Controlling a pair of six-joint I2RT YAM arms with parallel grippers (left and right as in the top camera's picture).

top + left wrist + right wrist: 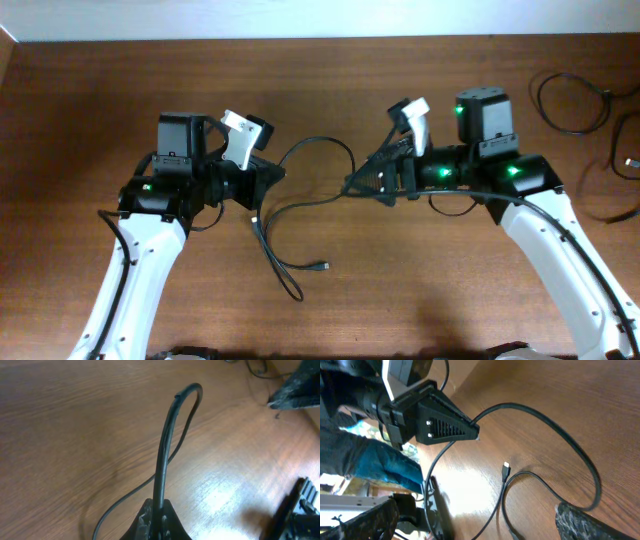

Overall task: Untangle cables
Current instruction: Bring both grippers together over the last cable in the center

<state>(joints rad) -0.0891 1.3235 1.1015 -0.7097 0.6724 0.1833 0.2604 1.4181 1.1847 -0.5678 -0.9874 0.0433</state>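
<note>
A thin black cable [322, 141] arcs between the two grippers. My left gripper [278, 173] is shut on it, and in the left wrist view the cable [165, 445] rises from the closed jaws [160, 522] into a bent loop. From the left gripper [470, 430] the cable [560, 430] sweeps round to my right gripper's finger [590, 522]. My right gripper [352, 185] is open, with cable strands [502, 505] lying on the table between its fingers. A second strand [275, 255] runs toward the front edge and ends in a small plug [323, 267] [505, 467].
More black cables [570, 100] lie coiled at the table's far right, with another strand [615, 175] near the right edge. The table [90, 110] is brown wood. The right gripper's tip [295, 395] shows at the top right of the left wrist view.
</note>
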